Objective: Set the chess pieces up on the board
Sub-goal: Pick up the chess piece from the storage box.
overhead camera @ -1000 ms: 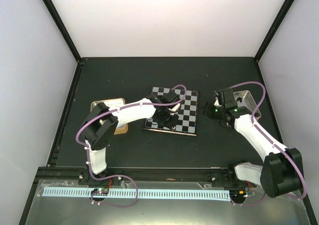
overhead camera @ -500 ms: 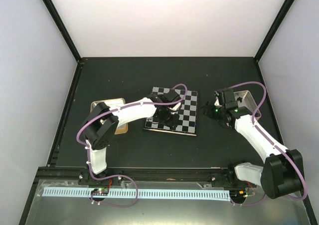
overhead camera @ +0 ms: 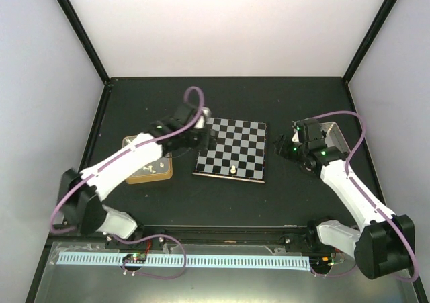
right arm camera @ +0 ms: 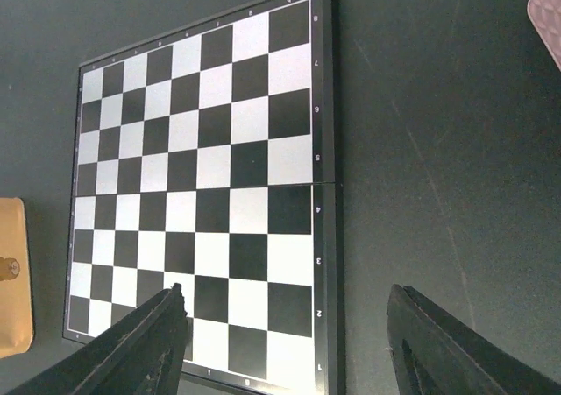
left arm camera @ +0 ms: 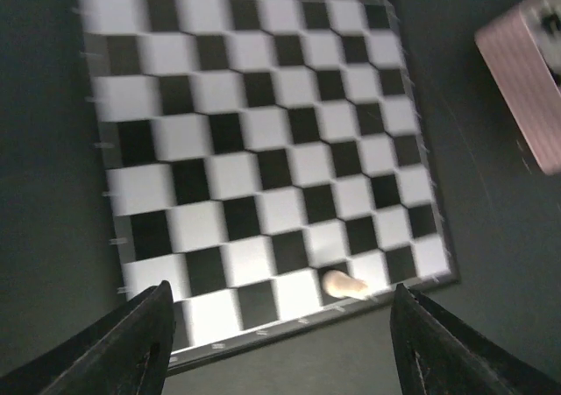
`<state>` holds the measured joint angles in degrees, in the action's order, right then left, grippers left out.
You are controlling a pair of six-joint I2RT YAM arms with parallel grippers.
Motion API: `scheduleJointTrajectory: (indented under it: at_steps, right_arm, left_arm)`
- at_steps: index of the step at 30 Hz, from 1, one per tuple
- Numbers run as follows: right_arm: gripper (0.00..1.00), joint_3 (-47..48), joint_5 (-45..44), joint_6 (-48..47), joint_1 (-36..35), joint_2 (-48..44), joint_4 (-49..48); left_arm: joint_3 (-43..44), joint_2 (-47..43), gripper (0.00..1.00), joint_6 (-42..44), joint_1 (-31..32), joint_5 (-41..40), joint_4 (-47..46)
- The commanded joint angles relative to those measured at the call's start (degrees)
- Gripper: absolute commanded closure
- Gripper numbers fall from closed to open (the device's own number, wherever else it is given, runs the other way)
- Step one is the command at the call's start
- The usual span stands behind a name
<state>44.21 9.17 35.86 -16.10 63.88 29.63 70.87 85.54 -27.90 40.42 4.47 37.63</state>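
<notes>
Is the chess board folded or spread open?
Spread open: the board lies flat, with all eight rows of squares showing.

— Is there anything you can read out there?

— Only on the board [right arm camera: 202, 185]. In your right wrist view, look down its dark right-hand border. You'll find small pale numbers, one beside each row, reading 8, 7, 6, 5, 4, 3, 2, 1 from top to bottom.

— And the tiny marks along its top and bottom borders?

— Too small for you to make out. The other two views show you no legible writing.
</notes>
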Motion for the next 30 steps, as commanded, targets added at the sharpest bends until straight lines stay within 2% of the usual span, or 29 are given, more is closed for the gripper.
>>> scheduleJointTrajectory:
  at_steps: [1,6,9,16,17,18,22,30]
  right_arm:
    - [0.36,-0.9,1.0,-1.1,-0.2,-1.2,-1.2]
    - [0.35,-1.8,2.4,-1.5,-0.2,0.1,-4.5]
    - [0.35,-1.5,2.7,-1.8,-0.2,2.5,-5.5]
    - [0.36,0.6,2.9,-3.1,-0.2,8.5,-5.2]
    - [0.37,1.3,2.7,-3.9,-0.2,9.2,-4.6]
    - [0.37,1.7,2.4,-4.1,-0.2,9.5,-4.3]
    - [0.39,2.3,1.3,-4.5,-0.2,9.9,-3.5]
    - [0.4,2.3,1.3,-3.8,-0.1,10.6,-3.8]
  left_arm:
    - [-8.5,-9.5,0.3,-3.2,-9.1,-5.9,-1.8]
    - [-19.8,-20.3,0.32,-5.3,-19.8,-11.7,-4.1]
    - [-23.9,-22.3,0.4,-5.9,-25.3,-11.6,-4.5]
    - [-24.0,-14.3,0.61,-5.2,-33.4,-10.3,-3.7]
    - [-21.5,-10.2,0.67,-4.9,-35.6,-10.0,-2.6]
    - [-20.6,-7.5,0.69,-4.6,-36.2,-9.9,-2.5]
    - [-18.8,-1.9,0.72,-3.7,-38.3,-10.0,-4.0]
    - [-17.8,3.0,0.76,-3.3,-40.0,-6.3,-7.4]
